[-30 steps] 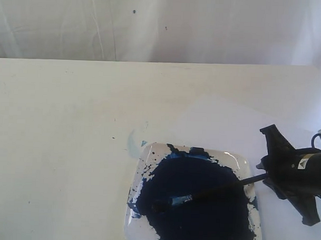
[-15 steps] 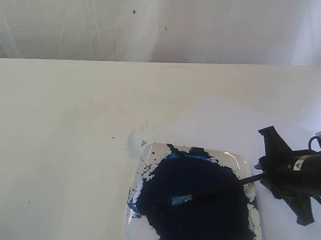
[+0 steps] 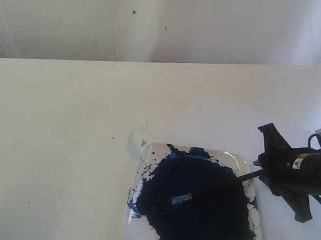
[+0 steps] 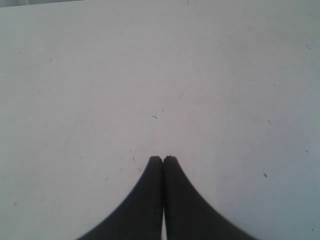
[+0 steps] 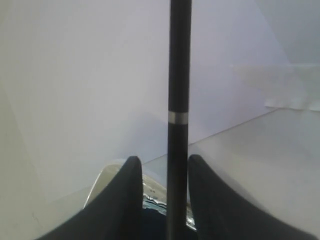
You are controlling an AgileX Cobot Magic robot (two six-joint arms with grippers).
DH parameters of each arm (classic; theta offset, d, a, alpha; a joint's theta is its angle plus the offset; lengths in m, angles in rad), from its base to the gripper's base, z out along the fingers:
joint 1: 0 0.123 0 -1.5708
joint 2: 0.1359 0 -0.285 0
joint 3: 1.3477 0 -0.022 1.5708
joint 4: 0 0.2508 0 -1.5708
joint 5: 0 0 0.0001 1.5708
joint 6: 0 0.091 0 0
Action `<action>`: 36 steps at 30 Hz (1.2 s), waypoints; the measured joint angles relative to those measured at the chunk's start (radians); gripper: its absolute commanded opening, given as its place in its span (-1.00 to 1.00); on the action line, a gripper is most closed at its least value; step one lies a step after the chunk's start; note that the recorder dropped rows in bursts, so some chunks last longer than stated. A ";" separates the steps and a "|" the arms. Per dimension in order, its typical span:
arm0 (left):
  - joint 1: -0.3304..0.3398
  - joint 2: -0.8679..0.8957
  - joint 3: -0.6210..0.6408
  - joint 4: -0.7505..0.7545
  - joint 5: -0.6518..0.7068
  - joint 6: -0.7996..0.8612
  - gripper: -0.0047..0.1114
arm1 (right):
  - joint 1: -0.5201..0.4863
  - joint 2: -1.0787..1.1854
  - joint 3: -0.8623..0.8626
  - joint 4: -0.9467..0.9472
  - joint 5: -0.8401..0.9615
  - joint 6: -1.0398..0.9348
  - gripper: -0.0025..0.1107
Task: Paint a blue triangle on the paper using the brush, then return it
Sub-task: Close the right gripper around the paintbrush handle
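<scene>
The brush lies across the clear dish, its blue-stained tip in the dark paint pool and its black handle sticking out to the right. My right gripper is at the handle's end, over the paper. In the right wrist view its fingers stand either side of the brush handle with a gap on each side, so this gripper is open. No blue triangle shows on the paper. My left gripper is shut over bare table, holding nothing.
A faint pale-blue smear marks the table just left of the dish's far corner. The dish reaches the near edge of the exterior view. A white cloth backdrop hangs behind the table's far edge.
My right gripper has shifted slightly at the handle's end, its body a little higher and further left. The brush has barely moved in the dish.
</scene>
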 measured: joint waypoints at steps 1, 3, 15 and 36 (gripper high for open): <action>0.000 0.000 0.000 0.000 0.000 0.000 -0.92 | 0.000 0.000 0.000 0.000 0.000 0.000 -0.43; 0.000 0.000 0.000 0.000 0.000 0.000 -0.92 | 0.000 0.000 0.000 0.000 -0.001 0.000 -0.43; 0.000 0.000 0.000 0.000 0.000 0.000 -0.92 | 0.000 0.048 0.000 0.000 -0.022 0.000 -0.43; 0.000 0.000 0.000 0.000 0.000 0.000 -0.92 | 0.000 0.070 -0.001 0.000 -0.057 0.026 -0.43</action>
